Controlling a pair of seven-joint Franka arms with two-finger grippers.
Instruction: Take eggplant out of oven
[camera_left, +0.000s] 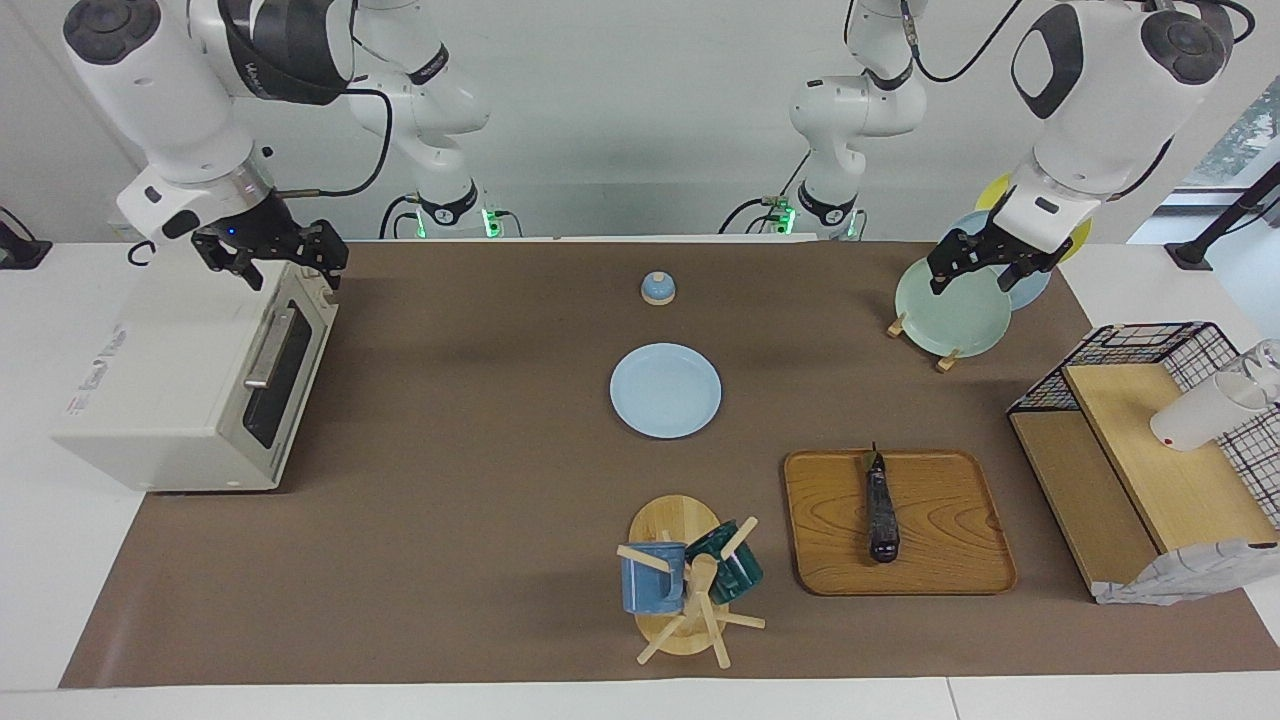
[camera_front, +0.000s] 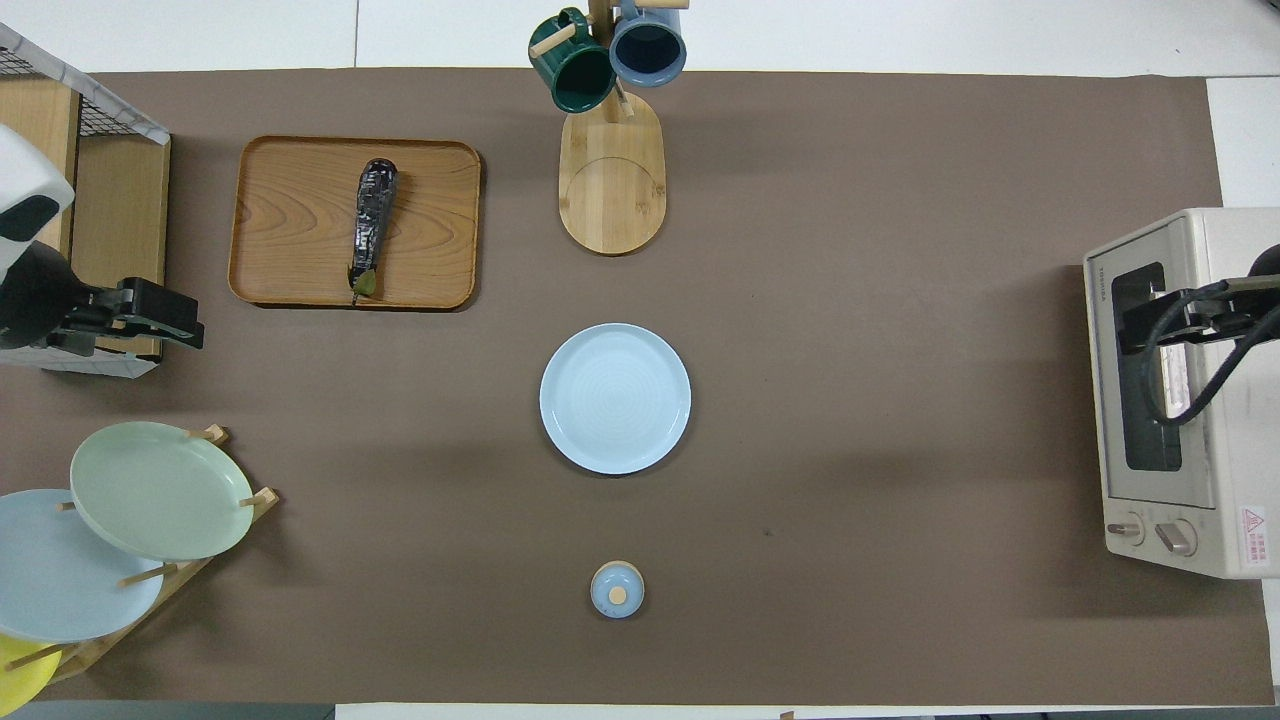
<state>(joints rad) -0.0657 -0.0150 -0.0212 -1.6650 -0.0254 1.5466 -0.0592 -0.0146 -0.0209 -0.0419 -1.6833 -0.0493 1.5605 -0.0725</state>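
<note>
The eggplant (camera_left: 882, 505) (camera_front: 370, 226) lies on a wooden tray (camera_left: 950, 560) (camera_front: 285, 215), its green stem end pointing toward the robots. The off-white oven (camera_left: 160, 370) (camera_front: 1200, 250) stands at the right arm's end of the table with its glass door shut. My right gripper (camera_left: 283, 268) (camera_front: 1132, 326) hangs open and empty just above the oven's top front edge. Just short of the plate rack at the left arm's end, my left gripper (camera_left: 970, 280) (camera_front: 185, 325) hovers open, holding nothing.
A light blue plate (camera_left: 665, 390) sits mid-table, with a small blue knobbed lid (camera_left: 657, 288) nearer the robots. A mug tree (camera_left: 685, 585) stands beside the tray. A rack of plates (camera_left: 950, 305) and a wire-mesh shelf (camera_left: 1150, 345) with a white cup (camera_left: 1195, 415) occupy the left arm's end.
</note>
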